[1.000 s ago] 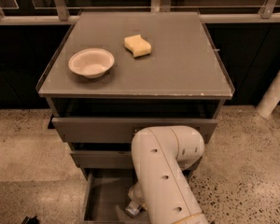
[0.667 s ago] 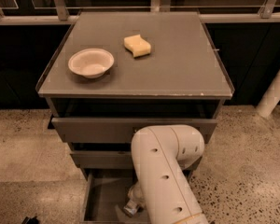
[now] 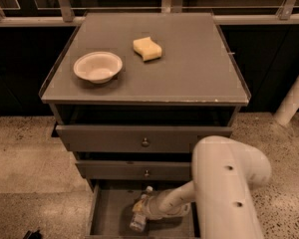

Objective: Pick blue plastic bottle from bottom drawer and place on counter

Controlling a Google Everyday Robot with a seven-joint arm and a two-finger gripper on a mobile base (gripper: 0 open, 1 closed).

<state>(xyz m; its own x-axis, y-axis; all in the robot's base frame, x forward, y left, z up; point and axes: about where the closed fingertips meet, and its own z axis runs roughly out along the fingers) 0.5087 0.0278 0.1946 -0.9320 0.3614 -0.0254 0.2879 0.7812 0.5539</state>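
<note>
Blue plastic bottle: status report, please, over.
Tool in bottom drawer, at blue plastic bottle. Bottle inside drawer. Bowl, sponge on counter.

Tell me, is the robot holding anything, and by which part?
Cannot be told: the gripper sits at the middle of the blue plastic bottle in the bottom drawer.

I see the scene in dim, warm, brownish light. The light comes from above: the flat matte grey counter [image 3: 189, 73] is evenly lit, and the round white bowl [image 3: 97, 66] and the yellow sponge [image 3: 147, 49] throw short soft shadows close beside them. Under the counter's front edge there is a deep dark band. The open grey bottom drawer [image 3: 109, 210] lies in shade. There the gripper [image 3: 142, 208] is, at the small clear plastic bottle [image 3: 137, 223]. The cream robot arm [image 3: 229, 183] catches light on its upper side.
</note>
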